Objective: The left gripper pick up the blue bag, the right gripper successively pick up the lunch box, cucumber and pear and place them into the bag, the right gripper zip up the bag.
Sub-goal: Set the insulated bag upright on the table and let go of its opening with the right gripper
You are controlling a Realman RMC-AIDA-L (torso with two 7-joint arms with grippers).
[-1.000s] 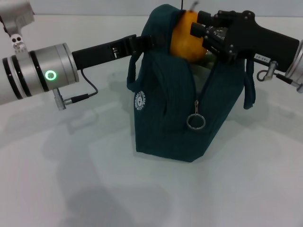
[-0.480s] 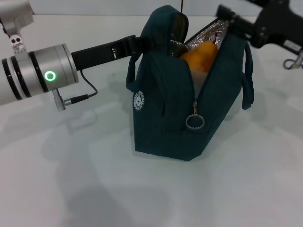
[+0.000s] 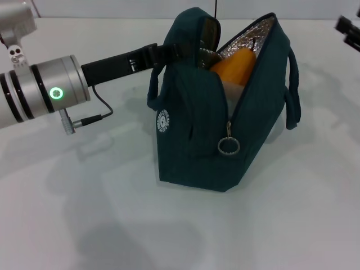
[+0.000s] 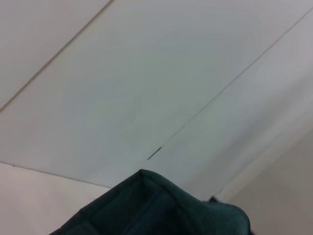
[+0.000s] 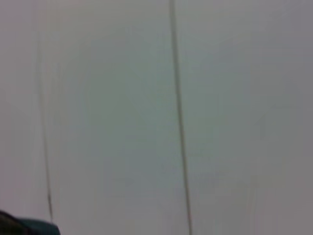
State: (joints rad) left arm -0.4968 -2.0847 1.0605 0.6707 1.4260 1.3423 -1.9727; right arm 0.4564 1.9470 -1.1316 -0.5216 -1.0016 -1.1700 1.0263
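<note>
The blue bag (image 3: pixel 197 135) stands open on the white table, its foil lining (image 3: pixel 253 36) showing. The orange-yellow pear (image 3: pixel 233 64) lies inside, near the top of the opening. A pale bit beneath it (image 3: pixel 228 93) may be the lunch box. I cannot make out the cucumber. My left gripper (image 3: pixel 171 52) is at the bag's upper left edge, shut on the fabric by the handle. Only a black sliver of my right gripper (image 3: pixel 350 29) shows at the far right edge, away from the bag. The left wrist view shows the bag's teal fabric (image 4: pixel 156 210).
The bag's zipper is undone, and its ring pull (image 3: pixel 229 146) hangs on the front seam. A round white logo (image 3: pixel 163 120) marks the near side. A cable (image 3: pixel 93 117) dangles under the left arm. The white table (image 3: pixel 84 214) spreads all around the bag.
The right gripper held the pear over the bag's opening, let it go, and pulled back up and to the right, nearly out of view. The pear now rests inside the bag.
</note>
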